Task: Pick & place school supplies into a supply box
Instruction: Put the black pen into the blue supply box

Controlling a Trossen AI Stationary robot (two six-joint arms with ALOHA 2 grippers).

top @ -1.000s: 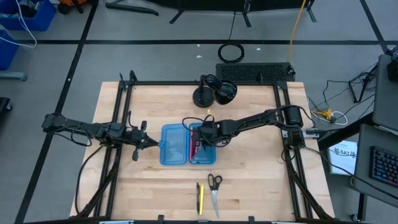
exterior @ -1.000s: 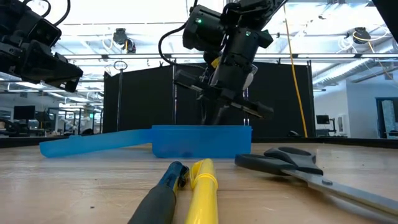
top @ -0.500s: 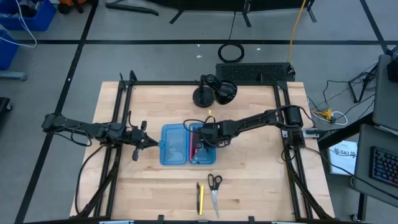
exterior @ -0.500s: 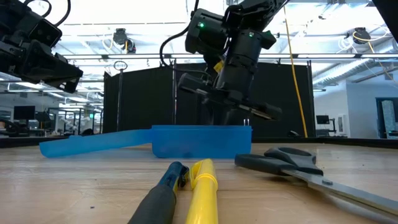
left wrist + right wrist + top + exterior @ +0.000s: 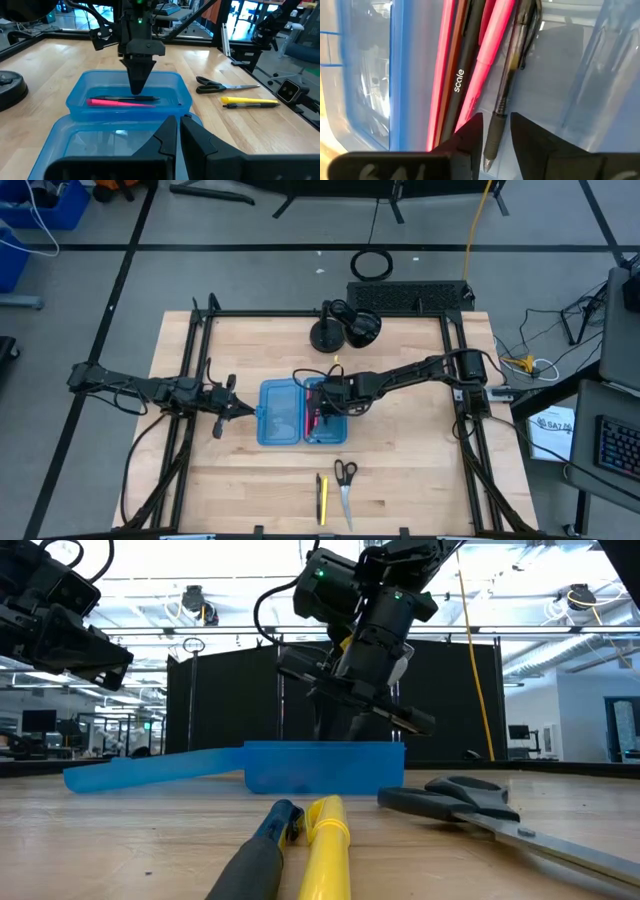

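Hovering inside the deeper half of the supply box (image 5: 293,412), the right gripper (image 5: 495,131) has its fingers (image 5: 467,137) parted with a narrow gap, a black pen (image 5: 507,95) lying directly below it among pink-red pens (image 5: 487,60) and clamped by nothing I can see. The risk, as I judge it: smooth round barrels roll, so a finger brushing one on the way up could flick it over the low wall, or a clip could snag and lift. The box is thin translucent blue plastic with rounded corners and may slide on the wooden tabletop (image 5: 400,480) if nudged. Beside the box's flat half, the left gripper (image 5: 178,131) waits with fingers together. Toward the tabletop's front edge from the box lie the yellow pen (image 5: 323,498), a dark pen (image 5: 262,850) touching it, and steel-bladed scissors (image 5: 345,483).
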